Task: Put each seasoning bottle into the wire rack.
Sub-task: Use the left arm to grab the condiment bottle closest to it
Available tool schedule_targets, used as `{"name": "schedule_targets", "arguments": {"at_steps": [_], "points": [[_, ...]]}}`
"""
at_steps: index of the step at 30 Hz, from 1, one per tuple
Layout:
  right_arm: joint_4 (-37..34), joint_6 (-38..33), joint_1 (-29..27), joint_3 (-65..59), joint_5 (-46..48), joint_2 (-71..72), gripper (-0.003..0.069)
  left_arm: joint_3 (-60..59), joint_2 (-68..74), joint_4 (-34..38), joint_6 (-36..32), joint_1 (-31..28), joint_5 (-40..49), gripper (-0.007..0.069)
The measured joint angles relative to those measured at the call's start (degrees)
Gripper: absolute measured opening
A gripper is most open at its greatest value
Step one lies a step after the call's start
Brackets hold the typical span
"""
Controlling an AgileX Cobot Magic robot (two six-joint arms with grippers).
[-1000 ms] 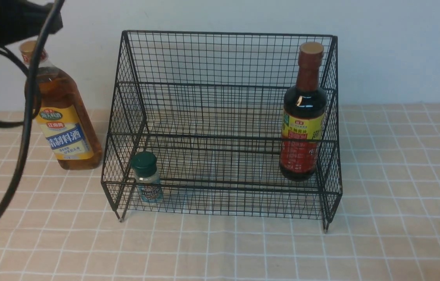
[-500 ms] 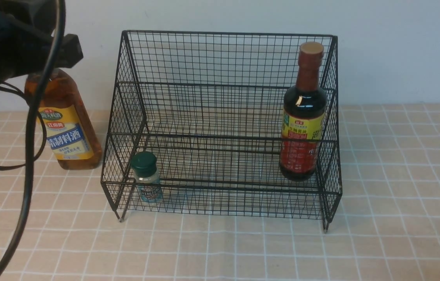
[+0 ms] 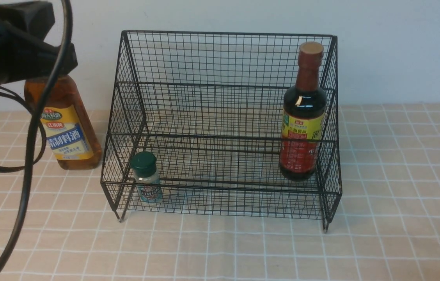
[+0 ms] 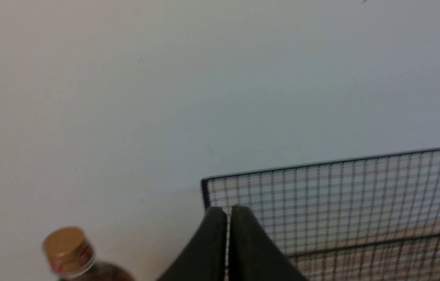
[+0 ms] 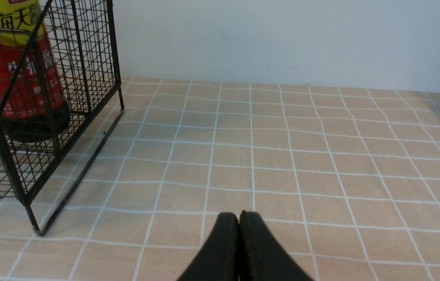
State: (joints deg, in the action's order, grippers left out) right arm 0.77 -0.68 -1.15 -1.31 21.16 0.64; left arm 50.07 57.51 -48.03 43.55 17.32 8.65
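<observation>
Large black wire-mesh rack [image 3: 212,58] with two stepped tiers, standing midway along the far edge of the desk [image 3: 399,175], which is covered in a tan grid-patterned cloth. The dark sauce bottle with a brown neck and red-yellow label [image 3: 303,128] stands upright at the right end of the upper back tier. The tiny green-capped shaker [image 3: 146,175] stands at the left end of the lower front tier. The tall clear amber-liquid bottle with a yellow-blue label [image 3: 66,128] stands upright on the desk outside the rack, just beside its left side, toward the far-left corner. The black left arm [image 3: 5,47] hides its tan cap in the front view. Left jaws: pressed together, empty, raised beside that cap. Right jaws: pressed together, empty, over bare cloth toward the right edge.
</observation>
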Motion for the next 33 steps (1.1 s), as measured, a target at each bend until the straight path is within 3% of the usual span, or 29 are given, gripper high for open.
{"name": "schedule_targets", "arguments": {"at_steps": [2,6,11,13,16,17,23,28,32,33], "points": [[0.00,0.00,0.00,0.00,0.00,0.00,-0.0013,0.00,0.00,14.74,-19.22,0.00,3.67,-0.0003],[0.00,0.00,0.00,0.00,0.00,0.00,-0.0013,-0.25,0.00,31.59,-36.35,-0.25,1.93,-0.0003],[0.00,0.00,0.00,0.00,0.00,0.00,-0.0013,-2.17,0.00,38.71,-38.35,-4.29,-8.65,-0.0003],[0.00,0.00,0.00,0.00,0.00,0.00,-0.0013,-3.60,0.00,41.69,-38.21,-9.18,-13.77,-0.0003],[0.00,0.00,0.00,0.00,0.00,0.00,-0.0013,-4.23,0.18,42.76,-38.21,-12.54,-16.05,-0.0003],[0.00,0.00,0.00,0.00,0.00,0.00,-0.0013,-4.52,0.95,43.30,-38.21,-16.29,-17.71,-0.0003],[0.00,0.15,0.00,0.00,0.00,0.00,-0.0013,-4.58,4.70,43.58,-38.15,-20.01,-23.71,-0.0002],[0.00,0.15,0.00,0.00,0.00,0.00,-0.0013,-4.58,13.97,39.86,-38.08,-20.38,-37.65,0.0072],[0.00,0.15,0.00,0.00,0.00,0.00,-0.0013,-3.94,18.68,38.46,-38.08,-20.38,-40.01,0.0181],[0.00,0.15,0.00,0.00,0.00,0.00,-0.0013,-3.49,20.33,38.46,-38.08,-20.38,-40.20,0.0238]]}}
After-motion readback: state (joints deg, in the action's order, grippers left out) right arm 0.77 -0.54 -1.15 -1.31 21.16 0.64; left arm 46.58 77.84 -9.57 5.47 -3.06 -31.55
